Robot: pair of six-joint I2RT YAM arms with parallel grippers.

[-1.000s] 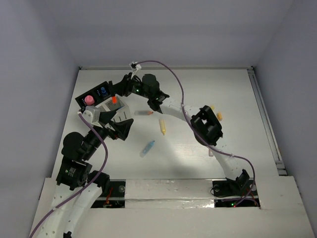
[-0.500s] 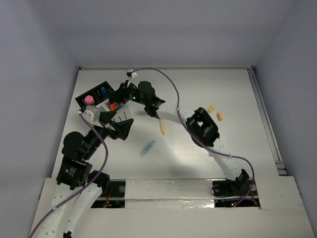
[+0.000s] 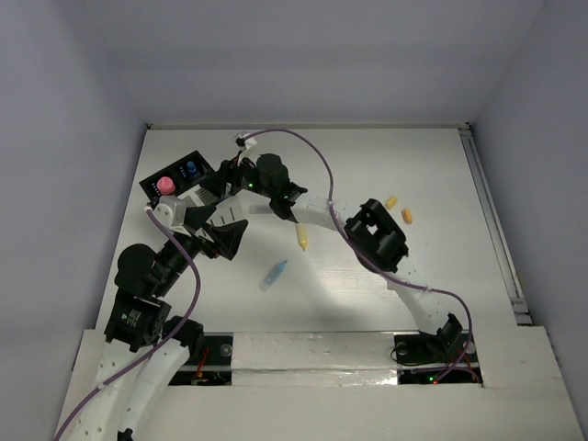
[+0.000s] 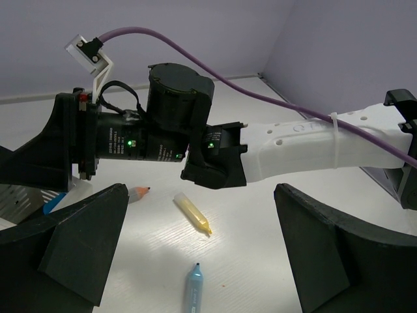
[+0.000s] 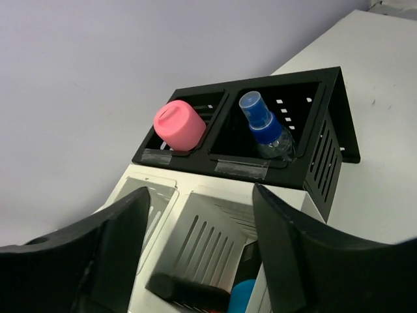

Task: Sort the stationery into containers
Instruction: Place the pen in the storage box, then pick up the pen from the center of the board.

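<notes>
White table [image 3: 432, 175] — right hand [image 5: 199, 195], fingers apart, over organizer [image 5: 329, 140]

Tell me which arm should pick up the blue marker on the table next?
Probably the left. The left gripper is open and faces the blue marker, which lies right in front of it. The right gripper hangs over the containers, with its arm stretched far across.

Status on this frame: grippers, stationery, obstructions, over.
Left gripper open, empty. Right gripper open over organizer, white side. Yellow marker, blue marker loose on table. Right arm crosses beside yellow marker.
</notes>
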